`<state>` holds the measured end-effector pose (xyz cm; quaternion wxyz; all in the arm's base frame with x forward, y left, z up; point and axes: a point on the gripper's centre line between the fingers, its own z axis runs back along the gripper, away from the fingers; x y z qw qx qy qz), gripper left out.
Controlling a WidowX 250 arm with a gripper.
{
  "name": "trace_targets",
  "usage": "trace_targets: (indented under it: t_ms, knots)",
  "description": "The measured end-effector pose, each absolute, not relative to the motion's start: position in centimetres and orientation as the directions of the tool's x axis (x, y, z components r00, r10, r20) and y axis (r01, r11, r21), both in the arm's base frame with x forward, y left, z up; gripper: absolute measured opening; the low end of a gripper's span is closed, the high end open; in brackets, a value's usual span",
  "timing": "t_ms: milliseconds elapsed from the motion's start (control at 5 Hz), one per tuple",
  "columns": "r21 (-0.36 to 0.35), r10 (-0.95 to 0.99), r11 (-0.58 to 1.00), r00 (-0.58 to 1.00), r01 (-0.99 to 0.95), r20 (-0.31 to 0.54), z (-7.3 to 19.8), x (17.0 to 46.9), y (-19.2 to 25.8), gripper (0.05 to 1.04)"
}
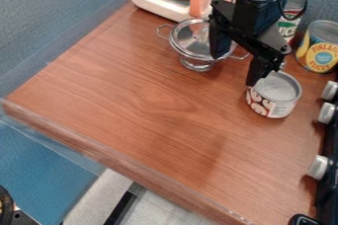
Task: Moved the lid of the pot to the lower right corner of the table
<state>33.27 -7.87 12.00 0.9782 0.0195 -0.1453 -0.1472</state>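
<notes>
Working from the left, I have the white toy microwave with coral trim (153, 7) at the tabletop's (132, 95) far edge, then the small shiny metal pot (196, 65) with two wire handles, standing in front of it. The round shiny metal lid sits on the pot, towards the far edge. My black two-finger gripper (234, 70) hangs at the lid's right side, its fingers spread wide with nothing between them. Just beside the right finger stands a short can with a red-and-white label (273, 95); behind it are a silver-topped can with a green label (288, 24) and a yellow-labelled can (319, 47), and pale stove knobs (318, 167) line the right edge.

The step in hand, I judge, is taking the lid. I should centre over its middle, come down square and close lightly on whatever grip stands there, then lift straight up so the pot isn't dragged along. Carrying it, I'd clear the short can and knobs, then lower it flat at the lower right corner before letting go.
</notes>
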Motion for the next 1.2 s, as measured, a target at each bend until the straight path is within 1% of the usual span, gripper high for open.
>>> trace_targets:
  t_ms: [200,400,600,800,1000,1200]
  knots:
    - [0.076,-0.293,0.956,0.922,0.283,0.255,11.2,33.2,-7.9,0.999]
    - [0.059,-0.250,0.968,0.937,0.243,0.246,11.5,33.6,-6.3,0.999]
    - [0.047,-0.186,0.983,0.946,0.180,0.266,12.7,34.6,-4.2,0.999]
    - [0.020,-0.139,0.990,0.938,0.140,0.319,14.6,35.7,-2.8,0.999]
    - [0.039,-0.146,0.989,0.917,0.141,0.372,16.5,37.5,-2.1,0.999]
    - [0.071,-0.168,0.986,0.933,0.153,0.319,14.7,39.9,-1.2,0.999]
